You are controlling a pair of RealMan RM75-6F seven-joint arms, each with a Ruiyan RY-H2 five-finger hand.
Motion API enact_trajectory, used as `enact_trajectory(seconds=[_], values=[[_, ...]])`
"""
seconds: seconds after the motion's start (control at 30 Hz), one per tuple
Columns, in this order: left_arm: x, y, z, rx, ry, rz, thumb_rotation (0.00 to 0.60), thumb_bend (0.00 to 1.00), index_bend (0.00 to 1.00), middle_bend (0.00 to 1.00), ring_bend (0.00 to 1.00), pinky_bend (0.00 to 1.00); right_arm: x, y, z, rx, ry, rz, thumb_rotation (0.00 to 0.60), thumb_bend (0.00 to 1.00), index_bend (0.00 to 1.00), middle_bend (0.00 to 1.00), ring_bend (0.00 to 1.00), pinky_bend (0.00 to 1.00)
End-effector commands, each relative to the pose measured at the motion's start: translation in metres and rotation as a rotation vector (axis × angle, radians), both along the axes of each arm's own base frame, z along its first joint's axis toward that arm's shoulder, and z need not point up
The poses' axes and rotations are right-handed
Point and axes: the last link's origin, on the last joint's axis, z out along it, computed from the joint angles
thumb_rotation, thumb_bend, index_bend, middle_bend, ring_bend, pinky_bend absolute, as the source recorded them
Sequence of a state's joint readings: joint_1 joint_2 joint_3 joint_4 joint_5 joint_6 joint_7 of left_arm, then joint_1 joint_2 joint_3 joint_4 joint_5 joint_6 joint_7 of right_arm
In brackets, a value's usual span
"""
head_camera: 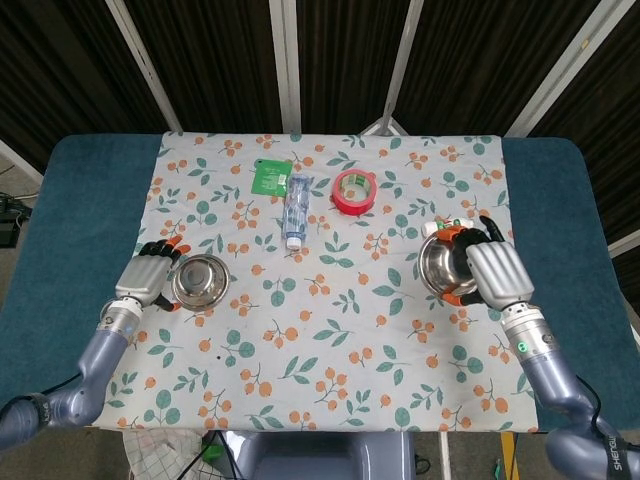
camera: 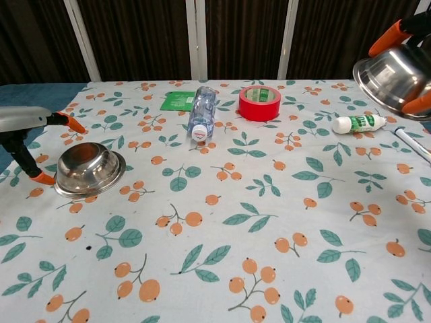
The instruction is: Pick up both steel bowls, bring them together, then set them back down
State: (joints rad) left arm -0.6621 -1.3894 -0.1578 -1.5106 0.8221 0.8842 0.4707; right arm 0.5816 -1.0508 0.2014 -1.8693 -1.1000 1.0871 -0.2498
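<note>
Steel bowls are seen at opposite sides of the floral tablecloth [head_camera: 330, 330]. One steel bowl [camera: 394, 70] is gripped by the right hand [head_camera: 490, 272] and is held clear of the cloth, tilted so that its shiny underside faces the chest camera; orange fingertips [camera: 385, 40] are wrapped over its rim above and below. From the head view its outside can be seen, and its hollow faces down, out of sight. The other steel bowl [head_camera: 199, 280] lies upside down on the cloth just to the right of the left hand [head_camera: 147, 281]. The left hand's fingers are spread apart around the near side of that bowl and nothing is held by them; whether the fingertips [camera: 44, 177] actually touch the rim cannot be settled from these views, though they appear to sit right against it.

Beyond the right hand a white glue stick [camera: 359, 123] is laid on its side, and a pen [camera: 412, 142] is seen just beside it toward the table edge. Between the two hands and further back, a roll of red tape [head_camera: 353, 190], a plastic bottle [head_camera: 295, 210] lying on its side and a green packet [head_camera: 270, 176] are arranged in a row
</note>
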Motion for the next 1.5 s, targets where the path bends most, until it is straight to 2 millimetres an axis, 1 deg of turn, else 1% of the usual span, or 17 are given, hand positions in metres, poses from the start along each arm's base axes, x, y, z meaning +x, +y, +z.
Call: enact_trajectory(seconds=[0.03, 0.27, 0.47, 0.57, 0.77, 0.9, 0.97, 1.07, 1.13, 1.2, 1.33, 1.37, 1.5], values=[[0.004, 0.001, -0.01, -0.006, -0.038, -0.012, 0.6, 0.0, 0.15, 0.0, 0.0, 0.01, -0.001, -0.001, 0.0, -0.013, 0.027, 0.005, 0.6, 0.0, 0.39, 0.33, 0.38, 0.0], [0.01, 0.004, -0.027, -0.014, -0.083, -0.048, 0.6, 0.0, 0.15, 0.0, 0.0, 0.02, -0.004, -0.003, 0.0, -0.02, 0.03, -0.007, 0.6, 0.0, 0.39, 0.33, 0.38, 0.0], [0.017, 0.005, -0.039, -0.03, -0.072, -0.073, 0.6, 0.0, 0.15, 0.0, 0.0, 0.07, -0.007, -0.005, 0.001, -0.027, 0.032, -0.016, 0.6, 0.0, 0.39, 0.33, 0.38, 0.0], [0.019, 0.004, -0.043, -0.033, -0.059, -0.083, 0.6, 0.0, 0.17, 0.02, 0.01, 0.12, -0.008, -0.006, 0.003, -0.031, 0.033, -0.019, 0.6, 0.0, 0.39, 0.33, 0.38, 0.0], [0.02, 0.004, -0.046, -0.032, -0.045, -0.093, 0.6, 0.0, 0.23, 0.1, 0.06, 0.19, -0.01, -0.007, 0.005, -0.04, 0.029, -0.026, 0.6, 0.0, 0.39, 0.33, 0.38, 0.0], [0.021, 0.004, -0.048, -0.021, -0.046, -0.102, 0.6, 0.0, 0.24, 0.19, 0.13, 0.25, -0.011, -0.007, 0.006, -0.046, 0.029, -0.026, 0.6, 0.0, 0.39, 0.33, 0.38, 0.0], [0.022, 0.005, -0.048, -0.016, -0.035, -0.11, 0.6, 0.0, 0.25, 0.21, 0.15, 0.26, -0.011, -0.007, 0.007, -0.049, 0.029, -0.026, 0.6, 0.0, 0.39, 0.33, 0.38, 0.0], [0.024, 0.005, -0.047, -0.003, -0.036, -0.125, 0.6, 0.0, 0.29, 0.24, 0.15, 0.26, -0.012, -0.008, 0.009, -0.052, 0.029, -0.029, 0.6, 0.0, 0.39, 0.33, 0.38, 0.0], [0.027, 0.005, -0.044, 0.01, -0.055, -0.131, 0.6, 0.0, 0.33, 0.26, 0.16, 0.27, -0.011, -0.008, 0.01, -0.055, 0.026, -0.029, 0.6, 0.0, 0.39, 0.33, 0.38, 0.0], [0.03, 0.005, -0.037, 0.027, -0.069, -0.143, 0.6, 0.0, 0.34, 0.27, 0.16, 0.27, -0.01, -0.008, 0.012, -0.059, 0.02, -0.025, 0.6, 0.0, 0.39, 0.33, 0.38, 0.0], [0.04, 0.003, -0.015, 0.073, -0.156, -0.164, 0.6, 0.0, 0.34, 0.26, 0.16, 0.27, -0.005, -0.007, 0.017, -0.066, -0.015, -0.014, 0.6, 0.0, 0.39, 0.33, 0.38, 0.0], [0.044, 0.001, -0.008, 0.08, -0.204, -0.161, 0.6, 0.0, 0.34, 0.25, 0.16, 0.27, -0.003, -0.007, 0.018, -0.064, -0.038, -0.014, 0.6, 0.0, 0.39, 0.33, 0.38, 0.0], [0.055, -0.005, 0.021, 0.121, -0.385, -0.18, 0.6, 0.0, 0.33, 0.23, 0.16, 0.27, 0.006, -0.007, 0.021, -0.029, -0.197, -0.018, 0.6, 0.0, 0.4, 0.33, 0.38, 0.0]])
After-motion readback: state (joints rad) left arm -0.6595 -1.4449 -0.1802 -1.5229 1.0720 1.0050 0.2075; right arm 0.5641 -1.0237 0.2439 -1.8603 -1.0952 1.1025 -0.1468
